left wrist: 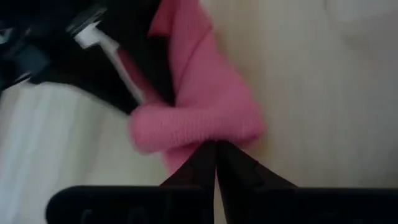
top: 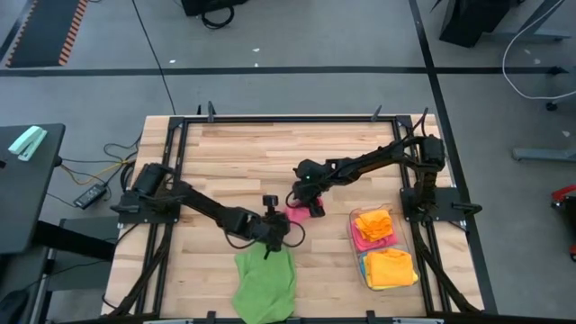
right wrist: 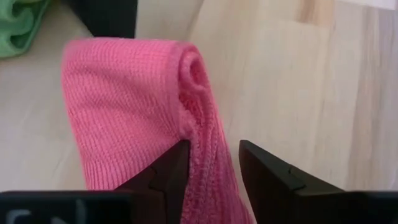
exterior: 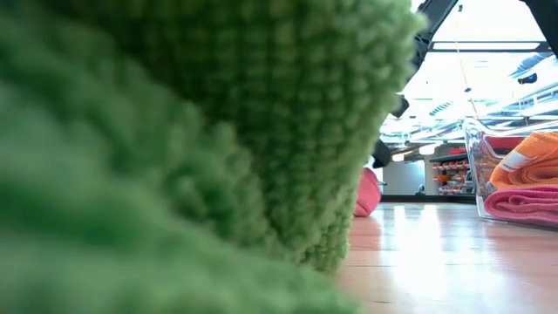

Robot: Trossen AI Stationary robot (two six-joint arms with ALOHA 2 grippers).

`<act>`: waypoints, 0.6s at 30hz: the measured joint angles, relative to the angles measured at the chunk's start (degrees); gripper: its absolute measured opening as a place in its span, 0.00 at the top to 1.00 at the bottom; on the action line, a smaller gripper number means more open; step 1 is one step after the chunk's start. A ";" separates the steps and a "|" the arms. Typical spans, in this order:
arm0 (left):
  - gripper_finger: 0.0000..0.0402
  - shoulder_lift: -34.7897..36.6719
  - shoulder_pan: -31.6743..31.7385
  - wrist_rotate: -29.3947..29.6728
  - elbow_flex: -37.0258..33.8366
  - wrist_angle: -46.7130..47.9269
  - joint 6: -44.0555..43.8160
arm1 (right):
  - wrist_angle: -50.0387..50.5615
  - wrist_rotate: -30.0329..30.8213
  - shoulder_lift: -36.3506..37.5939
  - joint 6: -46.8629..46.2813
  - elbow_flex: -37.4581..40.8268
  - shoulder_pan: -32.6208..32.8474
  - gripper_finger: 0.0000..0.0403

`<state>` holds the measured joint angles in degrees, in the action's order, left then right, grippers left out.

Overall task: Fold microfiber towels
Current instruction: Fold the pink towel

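A clear plastic bin [top: 385, 270] is sitting at the lower right of the high view, holding folded towels: an orange one [top: 374, 221] over a pink one [top: 362, 240] in its upper half, and another orange one [top: 392, 267] in its lower half. A green towel [top: 266, 286] is lying crumpled at the bottom centre of the table [top: 234, 153], hanging past the near edge. In the low view this green towel [exterior: 174, 157] is filling most of the frame and blocking much of what is behind it; a sliver of the loose pink towel [exterior: 367, 194] is peeking out beyond it, and the bin is in plain sight on the right.

That loose pink towel [top: 297, 214] is lying bunched near the table's middle. The right gripper [right wrist: 214, 165] is sitting over it with its fingers apart and a fold of cloth between them. The left gripper [left wrist: 216, 163] is hovering at the green towel's top edge, its fingers pressed together on nothing, pointing toward the pink towel [left wrist: 199, 112].

Counted: two orange towels, two pink, one green, one bin.
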<state>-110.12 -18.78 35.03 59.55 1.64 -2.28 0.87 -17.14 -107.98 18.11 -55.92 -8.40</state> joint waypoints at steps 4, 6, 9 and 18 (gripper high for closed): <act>0.97 3.31 -0.68 1.12 -0.12 4.14 -0.96 | -0.16 0.98 -0.21 -0.05 0.02 0.06 0.62; 0.97 4.80 -0.73 1.19 -0.04 3.05 -1.45 | -0.18 1.02 -0.22 -0.59 0.02 0.06 0.62; 0.97 5.07 -0.63 1.19 -0.02 -1.19 -1.46 | -0.29 0.99 -0.22 -0.69 0.02 0.06 0.62; 0.74 1.24 3.08 -3.61 -0.09 -6.28 -4.25 | -0.69 0.87 -0.24 -1.18 0.04 0.34 0.63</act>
<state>-108.89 -15.70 31.42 59.46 -4.64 -6.53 0.19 -16.27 -108.22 16.93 -55.88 -8.05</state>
